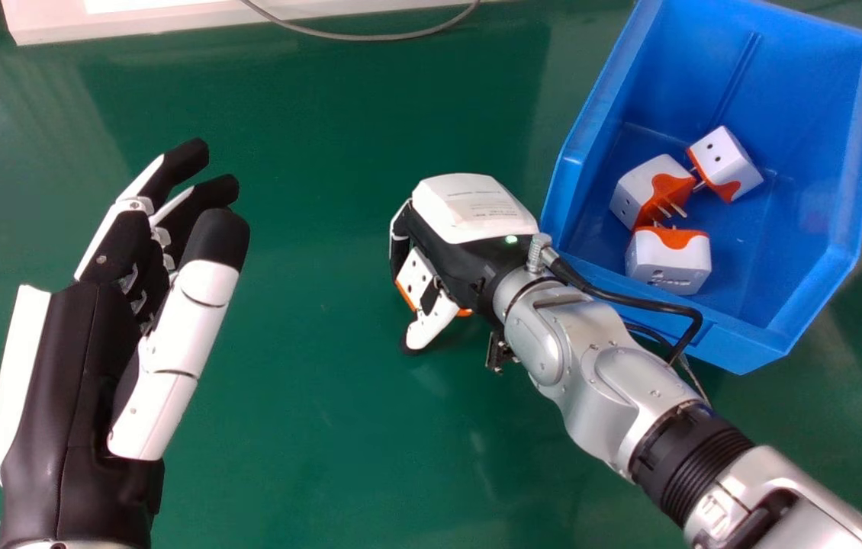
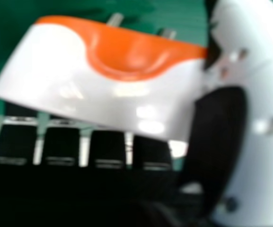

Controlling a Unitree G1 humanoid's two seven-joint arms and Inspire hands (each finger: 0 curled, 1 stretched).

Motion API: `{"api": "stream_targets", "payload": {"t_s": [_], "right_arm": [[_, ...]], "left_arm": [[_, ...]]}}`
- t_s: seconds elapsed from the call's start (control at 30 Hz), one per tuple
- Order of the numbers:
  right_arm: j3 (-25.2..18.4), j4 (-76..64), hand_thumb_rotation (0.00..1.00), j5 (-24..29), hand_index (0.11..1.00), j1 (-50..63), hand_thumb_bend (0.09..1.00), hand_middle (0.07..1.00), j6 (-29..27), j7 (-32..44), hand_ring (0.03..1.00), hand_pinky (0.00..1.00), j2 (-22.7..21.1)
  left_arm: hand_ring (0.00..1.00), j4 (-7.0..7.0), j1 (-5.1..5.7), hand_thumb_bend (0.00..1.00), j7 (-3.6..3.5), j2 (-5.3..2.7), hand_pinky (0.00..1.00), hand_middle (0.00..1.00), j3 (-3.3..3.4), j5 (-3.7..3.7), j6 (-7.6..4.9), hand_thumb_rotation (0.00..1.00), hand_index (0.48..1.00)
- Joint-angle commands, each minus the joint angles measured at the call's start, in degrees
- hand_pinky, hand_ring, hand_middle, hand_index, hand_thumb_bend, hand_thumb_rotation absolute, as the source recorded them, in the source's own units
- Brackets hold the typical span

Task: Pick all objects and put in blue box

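The right hand (image 1: 469,229) is clamped on a white and orange adapter (image 1: 413,268): its fingers curl round one side and the thumb closes on the other. The adapter sits within the hand's grasp, beneath the palm, with part of its white body showing beside the thumb. In the right hand view it lies between the fingers and the thumb, its orange face turned away from the fingers, with metal prongs (image 2: 115,20) sticking out of that face. Whether the adapter touches the green table (image 1: 309,343) below the hand, I cannot tell.

Just to the right of this hand stands the blue box (image 1: 843,252), and a black cable (image 1: 652,303) from the wrist loops over its near rim. Inside are three more adapters, grouped close together. The one nearest the robot (image 1: 669,268) has its orange part toward the others; the one beyond it, on the side toward the hand (image 1: 637,191), shows its prongs; the farthest from the hand (image 1: 722,156) shows two round holes.

Well apart, to the left of the right hand, is the left hand (image 1: 72,366), empty above the table, its fingers extended and apart from the thumb. Beyond both hands, at the table's far side, are a white object (image 1: 42,23) and a grey cable (image 1: 370,36).
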Motion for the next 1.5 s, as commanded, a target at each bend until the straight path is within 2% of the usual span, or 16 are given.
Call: {"api": "stream_targets", "payload": {"t_s": [0.0, 0.13, 0.27, 0.53, 0.7, 0.87, 0.97, 1.07, 1.3, 1.47], "right_arm": [[-1.3, -1.2, 0.0, 0.9, 0.453, 0.2, 0.503, 0.494, 0.7, -0.7, 0.449, 0.37, 0.5], [-3.8, -2.0, 0.0, 3.8, 0.457, 0.4, 0.503, 0.494, 3.3, 0.2, 0.447, 0.37, 2.4], [-12.4, -4.9, 0.0, 12.9, 0.463, 2.2, 0.502, 0.495, 9.9, 0.6, 0.443, 0.37, 7.6], [-18.1, -7.7, 0.0, 19.9, 0.485, 2.5, 0.499, 0.502, 15.8, 0.3, 0.44, 0.37, 10.7], [-22.4, -10.0, 0.0, 24.9, 0.481, 2.5, 0.497, 0.522, 22.4, 0.0, 0.441, 0.36, 12.7], [-25.7, -12.1, 0.0, 29.3, 0.479, 3.0, 0.495, 0.538, 26.6, -1.4, 0.439, 0.35, 13.7], [-27.0, -11.9, 0.0, 31.3, 0.479, 2.6, 0.495, 0.538, 27.5, -2.3, 0.439, 0.35, 13.9], [-29.4, -14.7, 0.0, 33.8, 0.475, 3.4, 0.495, 0.539, 29.6, -4.6, 0.432, 0.35, 15.1], [-39.8, -13.1, 0.0, 45.1, 0.475, 1.1, 0.493, 0.549, 33.1, -13.6, 0.431, 0.35, 19.3], [-42.0, -14.6, 0.0, 50.2, 0.467, 0.6, 0.491, 0.558, 34.6, -18.7, 0.439, 0.34, 20.7]], "left_arm": [[0.85, -2.13, -0.06, 0.78, 0.03, 0.16, 0.78, 0.84, 0.21, 0.26, -0.16, 0.81, 0.867], [0.85, -2.13, -0.13, 0.78, 0.02, 0.19, 0.78, 0.84, 0.12, 0.37, -0.1, 0.81, 0.867], [0.85, -2.13, -0.25, 0.78, -0.06, 0.2, 0.78, 0.84, 0.41, 0.12, 0.12, 0.81, 0.867], [0.85, -2.13, -0.36, 0.78, -0.06, 0.05, 0.78, 0.84, 0.25, -0.22, 0.19, 0.81, 0.867], [0.85, -2.13, -0.18, 0.79, -0.14, -0.07, 0.78, 0.84, 0.38, -0.72, 0.16, 0.81, 0.867], [0.85, -2.13, -0.2, 0.79, -0.14, 0.06, 0.78, 0.84, 0.31, -0.75, 0.05, 0.81, 0.867], [0.85, -2.13, -0.23, 0.79, -0.21, 0.17, 0.78, 0.84, 0.5, -0.76, 0.12, 0.81, 0.867], [0.85, -2.13, -0.25, 0.79, -0.36, 0.33, 0.78, 0.84, 0.9, -0.85, 0.24, 0.81, 0.867], [0.85, -2.13, -0.4, 0.78, -0.6, 0.36, 0.78, 0.84, 1.32, -0.87, 0.37, 0.81, 0.867], [0.85, -2.11, -0.65, 0.78, -0.68, 0.28, 0.78, 0.84, 1.54, -1.01, 0.74, 0.81, 0.867]]}}
